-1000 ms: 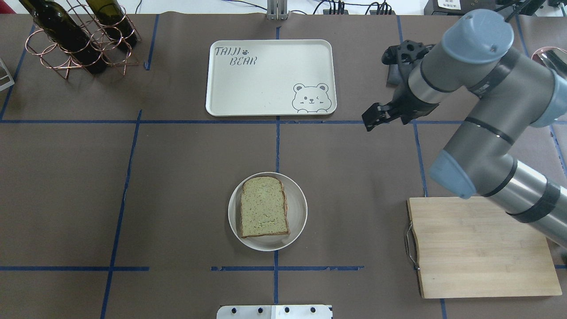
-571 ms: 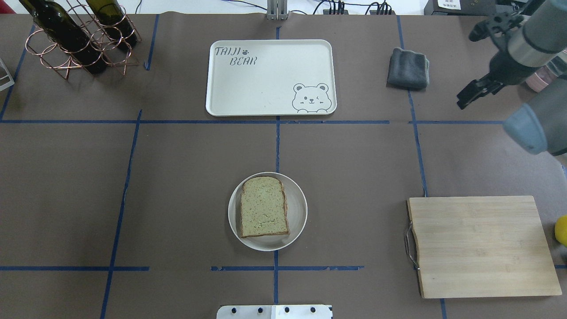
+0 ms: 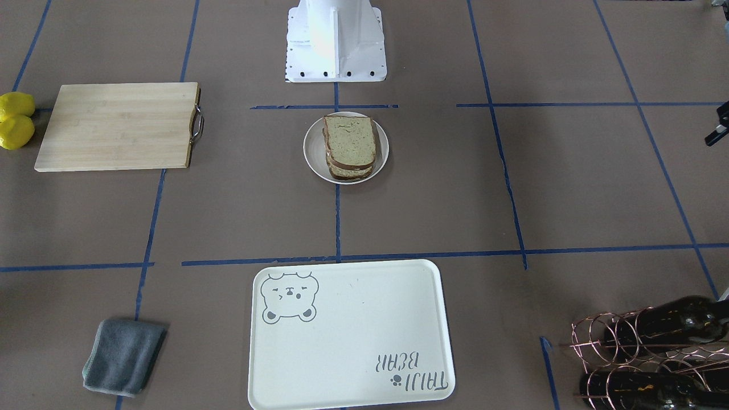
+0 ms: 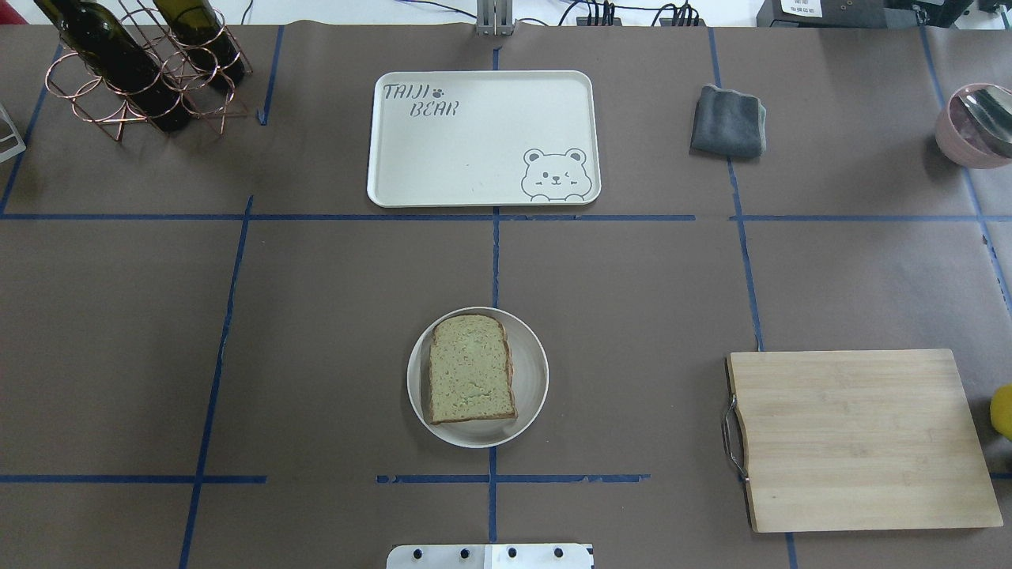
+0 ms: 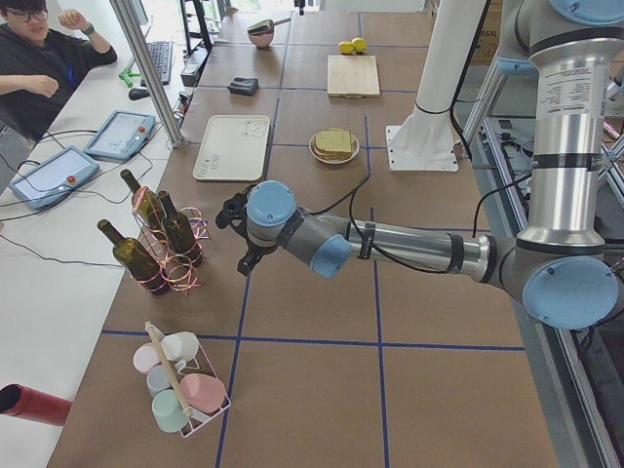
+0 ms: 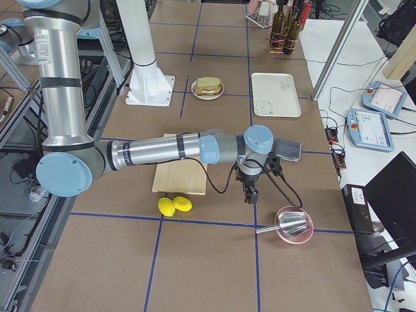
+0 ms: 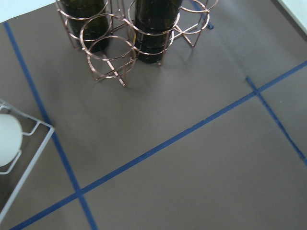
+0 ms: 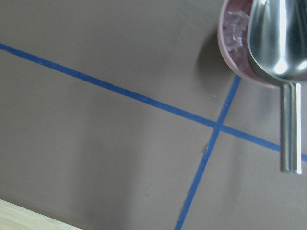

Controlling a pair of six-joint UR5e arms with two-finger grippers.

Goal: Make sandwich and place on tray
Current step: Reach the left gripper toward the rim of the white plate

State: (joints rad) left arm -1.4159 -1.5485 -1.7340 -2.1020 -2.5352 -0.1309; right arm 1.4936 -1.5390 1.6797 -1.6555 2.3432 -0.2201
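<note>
Right gripper [image 6: 251,193] has been pulled away to the counter's right end. Its opening cannot be told, nor that of the left gripper [image 5: 246,264]. Sandwich [image 4: 472,368] is stacked on the plate [image 4: 532,395], near centre. Move to the tray [image 4: 482,158] is not yet done.

Brown paper over the whole table [image 4: 632,300], blue tape gridding it, and plenty sat on it. The cream tray [image 4: 474,150] lay flat at the middle of the operators' edge, with a folded grey cloth [image 4: 728,121] along that same edge toward the robot's right end. The round white plate [image 4: 534,379] sat mid-table, nearer the robot's edge, in front of the white base plate [image 4: 490,555]. Toward the right end lay the wooden cutting board [image 4: 858,438], handle turned inward, and two lemons [image 3: 16,119] touched each other just beyond it. A pink bowl [image 4: 953,150] stood farther along the operators' edge. Toward the left end, the copper wine rack [image 4: 118,79] stood by the operators' edge, and a white wire cup rack [image 5: 180,380] sat beyond it.
</note>
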